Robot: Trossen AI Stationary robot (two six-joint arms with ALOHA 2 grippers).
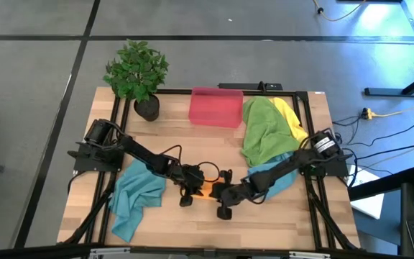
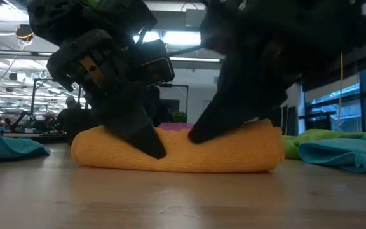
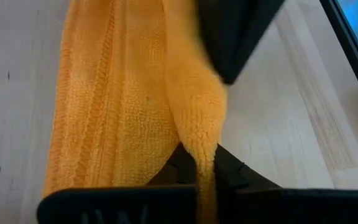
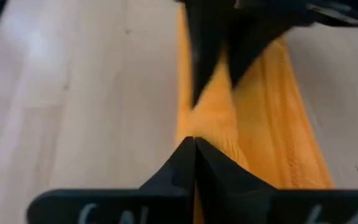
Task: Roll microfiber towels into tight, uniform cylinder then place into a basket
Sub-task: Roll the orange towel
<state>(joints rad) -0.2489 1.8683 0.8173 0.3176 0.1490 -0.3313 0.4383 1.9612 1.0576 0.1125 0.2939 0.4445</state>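
Observation:
An orange microfiber towel [image 2: 176, 149] lies folded into a flat strip on the wooden table, near the front middle [image 1: 205, 189]. My left gripper [image 2: 146, 141] comes in from the table's left and is shut on the towel's left half. My right gripper [image 2: 199, 132] comes in from the table's right and is shut on the middle of the towel. The two stand close together over the towel. The red-pink basket [image 1: 215, 106] stands at the far middle with nothing showing in it. My left gripper pinches a raised fold of the orange cloth [image 3: 205, 152] between its two shut fingers, slanting down from the table's left. The cloth ridge is drawn up into the fingers while the rest of the towel lies on the table. My right gripper is shut on a thin strip of the orange cloth at the towel's long edge [image 4: 188, 127], slanting down from the table's right. Its fingertips [image 2: 194, 136] dent the towel's raised edge, and the rest of it lies on the table.
A teal towel [image 1: 135, 198] lies crumpled at the front left. A green towel [image 1: 264, 133], a yellow towel [image 1: 290, 115] and another teal towel [image 1: 279, 176] are heaped at the right. A potted plant [image 1: 139, 72] stands at the far left corner.

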